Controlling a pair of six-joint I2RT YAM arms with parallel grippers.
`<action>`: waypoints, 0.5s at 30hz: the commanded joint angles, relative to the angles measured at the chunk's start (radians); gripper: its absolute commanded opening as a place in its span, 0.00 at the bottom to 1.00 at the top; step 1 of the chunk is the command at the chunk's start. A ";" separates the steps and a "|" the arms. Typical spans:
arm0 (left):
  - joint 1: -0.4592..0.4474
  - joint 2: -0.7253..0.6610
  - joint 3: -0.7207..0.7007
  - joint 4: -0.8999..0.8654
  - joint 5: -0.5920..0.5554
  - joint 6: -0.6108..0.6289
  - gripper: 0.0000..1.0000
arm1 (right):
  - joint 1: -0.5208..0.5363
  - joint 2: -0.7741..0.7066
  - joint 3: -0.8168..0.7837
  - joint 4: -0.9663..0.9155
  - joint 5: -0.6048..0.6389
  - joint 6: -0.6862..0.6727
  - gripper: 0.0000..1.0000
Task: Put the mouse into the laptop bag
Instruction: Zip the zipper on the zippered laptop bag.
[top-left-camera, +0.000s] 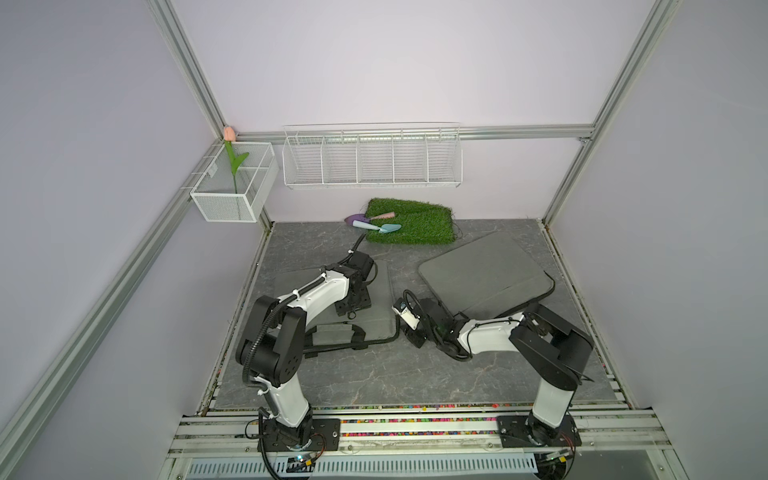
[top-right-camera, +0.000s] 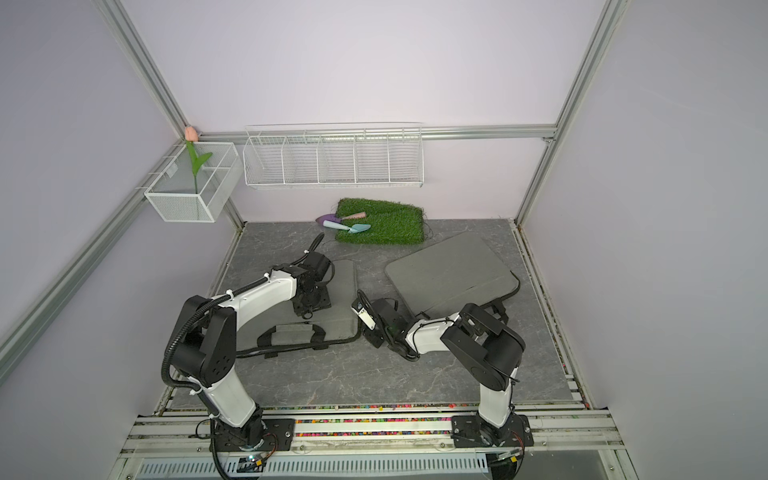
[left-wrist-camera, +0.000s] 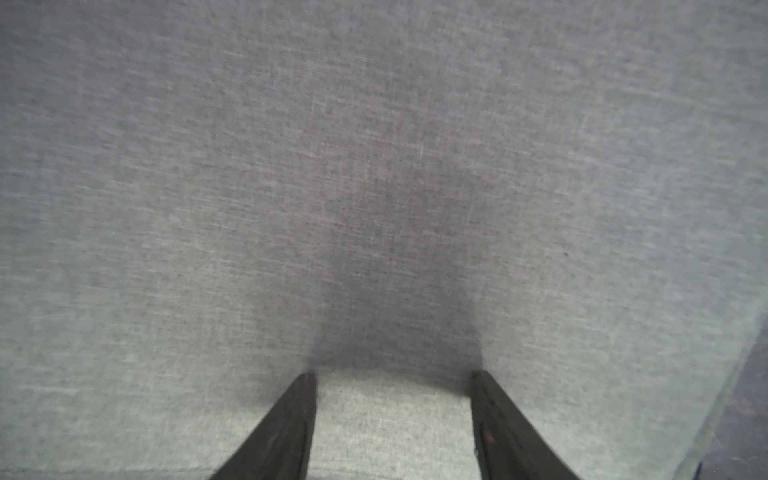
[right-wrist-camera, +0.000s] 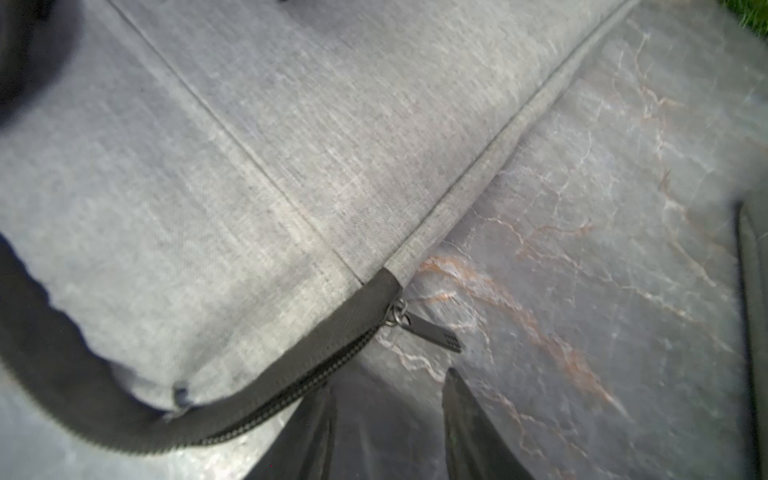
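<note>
On the tabletop (top-left-camera: 374, 374), the left laptop bag (top-left-camera: 380, 306) lies flat at the left with its handle (top-left-camera: 332, 334) toward the front, and the right laptop bag (top-left-camera: 486, 270) lies apart to its right, farther back. Behind both, against the back wall, the grass mat (top-left-camera: 419, 226) carries two trowels (top-left-camera: 388, 227) side by side at its left edge. Above the mat the wire rack (top-left-camera: 372, 160) hangs on the back wall, and left of it a mesh basket (top-left-camera: 226, 205) holds an artificial tulip (top-left-camera: 235, 166).
</note>
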 joint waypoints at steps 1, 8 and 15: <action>0.003 0.005 0.021 -0.034 -0.017 0.019 0.60 | -0.011 0.023 -0.001 0.042 0.034 -0.132 0.42; 0.010 0.002 0.015 -0.032 -0.012 0.014 0.60 | -0.040 0.034 -0.036 0.057 -0.003 -0.269 0.38; 0.016 -0.002 0.010 -0.031 -0.005 0.013 0.59 | -0.114 0.059 0.104 -0.160 -0.277 -0.283 0.40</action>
